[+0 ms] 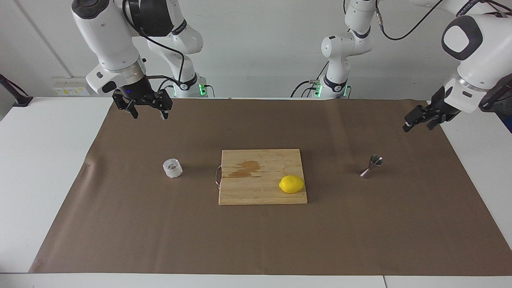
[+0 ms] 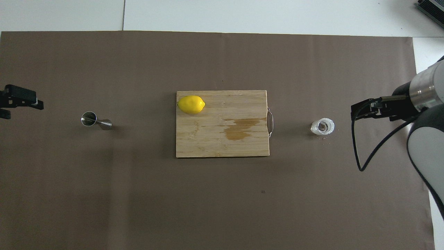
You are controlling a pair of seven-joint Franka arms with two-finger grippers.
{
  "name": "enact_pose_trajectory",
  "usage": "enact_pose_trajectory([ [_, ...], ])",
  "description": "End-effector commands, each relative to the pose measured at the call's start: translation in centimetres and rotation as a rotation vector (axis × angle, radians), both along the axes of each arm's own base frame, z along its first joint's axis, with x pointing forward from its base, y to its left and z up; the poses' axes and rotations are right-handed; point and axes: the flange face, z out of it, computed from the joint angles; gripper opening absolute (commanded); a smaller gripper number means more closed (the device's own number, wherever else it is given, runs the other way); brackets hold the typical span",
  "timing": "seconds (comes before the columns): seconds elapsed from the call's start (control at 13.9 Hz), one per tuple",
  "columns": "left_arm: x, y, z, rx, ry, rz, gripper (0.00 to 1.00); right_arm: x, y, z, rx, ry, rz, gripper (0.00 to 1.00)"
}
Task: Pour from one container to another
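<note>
The small frosty clear glass cup (image 1: 172, 168) stands on the brown mat toward the right arm's end of the table; it also shows in the overhead view (image 2: 322, 126). The steel hourglass jigger (image 1: 372, 166) stands toward the left arm's end, and shows in the overhead view (image 2: 95, 120). My right gripper (image 1: 147, 115) (image 2: 357, 110) hangs open and empty in the air over the mat, apart from the cup. My left gripper (image 1: 418, 125) (image 2: 17, 104) is open and empty in the air over the mat's edge, apart from the jigger.
A wooden cutting board (image 1: 260, 194) with a wet brown stain lies in the middle between cup and jigger (image 2: 222, 147). A yellow lemon (image 1: 291, 184) sits on its corner toward the jigger (image 2: 191, 104). The brown mat (image 1: 256, 240) covers most of the table.
</note>
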Motion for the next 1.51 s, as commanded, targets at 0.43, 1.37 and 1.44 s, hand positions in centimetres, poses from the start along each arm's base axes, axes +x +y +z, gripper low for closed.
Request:
enact_pose_trajectory([
  [0.43,-5.5,3.4,-11.6,-0.360,0.205,1.004,1.00,0.1,-0.2,0.0,0.027,0.010,0.015,1.00],
  [1.37,-10.4,1.1,-18.2,-0.703,0.495,1.785,1.00,0.1,-0.2,0.1,0.027,0.008,0.015,1.00],
  [1.44,-10.6,0.0,-18.8,-0.701,0.462,1.804,1.00,0.1,-0.2,0.0,0.027,0.010,0.015,1.00],
])
